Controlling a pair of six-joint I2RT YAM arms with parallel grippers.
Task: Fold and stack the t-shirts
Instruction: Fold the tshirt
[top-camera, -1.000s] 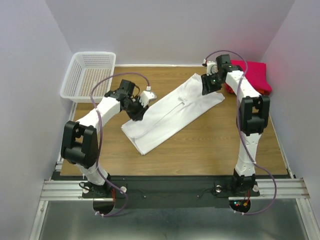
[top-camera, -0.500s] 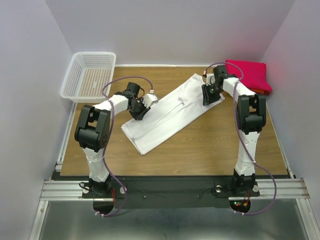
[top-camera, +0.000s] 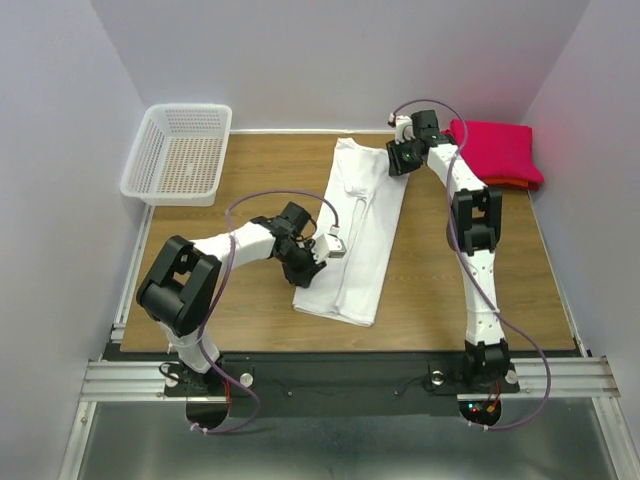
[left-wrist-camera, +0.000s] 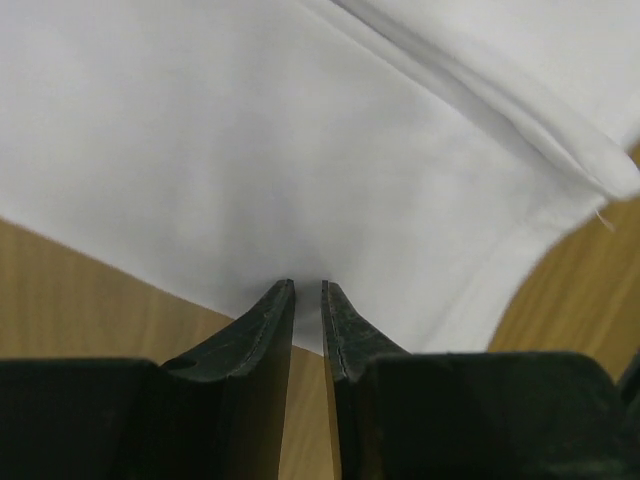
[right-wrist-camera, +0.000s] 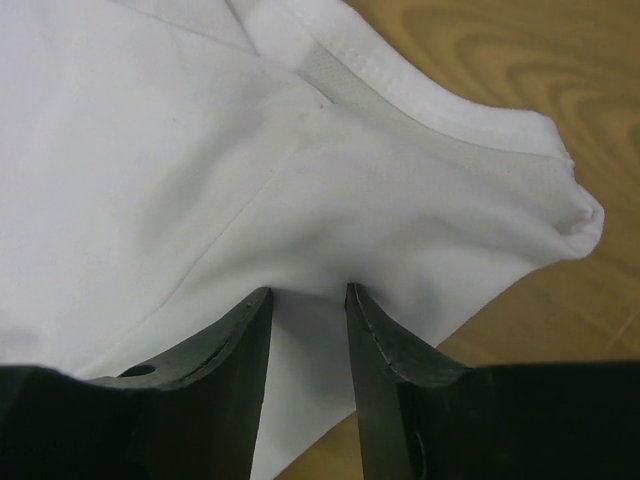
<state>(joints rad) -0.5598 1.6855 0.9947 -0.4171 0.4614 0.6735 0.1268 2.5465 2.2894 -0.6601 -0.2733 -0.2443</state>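
The right pincer (right-wrist-camera: 306, 296) is open on the white t-shirt (right-wrist-camera: 180, 140) near its collar (right-wrist-camera: 440, 108), over the wooden table (right-wrist-camera: 500, 50).

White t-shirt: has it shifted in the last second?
Yes. The white t-shirt swung from diagonal to nearly front-to-back: its collar end drew away from the red t-shirts, its hem end away from the basket.

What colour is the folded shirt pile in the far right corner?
The pile is bright pink-red; top external view shows it best.
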